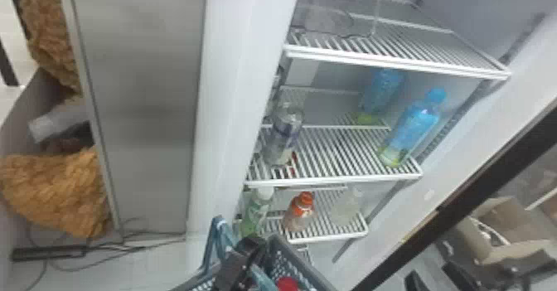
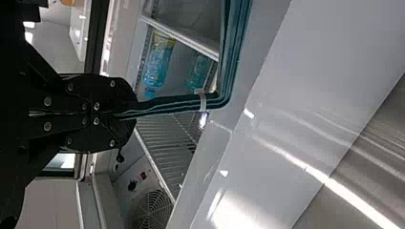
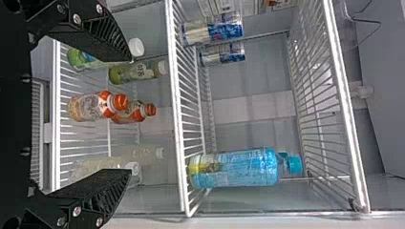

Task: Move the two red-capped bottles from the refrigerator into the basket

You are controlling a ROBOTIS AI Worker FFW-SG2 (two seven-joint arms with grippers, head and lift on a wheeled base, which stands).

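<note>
My left gripper [image 1: 242,261] is at the bottom of the head view, by the handles of the grey basket [image 1: 301,262]. In the left wrist view, that gripper [image 2: 131,113] is shut on the blue-green basket handle [image 2: 176,104]. Something round and red [image 1: 287,284] shows inside the basket. On the low fridge shelf stands a red-capped bottle [image 1: 299,214]. From the right wrist, two red-capped bottles are seen one behind the other, a nearer one [image 3: 90,106] and a farther one [image 3: 135,112]. My right gripper [image 3: 130,116] is open in front of them, its fingers well apart.
Green bottles [image 3: 138,71] stand to one side of the red-capped pair and pale clear bottles [image 3: 102,167] to the other. The shelf above [image 1: 331,181] holds blue bottles [image 1: 414,128] and cans [image 3: 212,32]. A fridge side wall [image 1: 232,83] rises left of the shelves.
</note>
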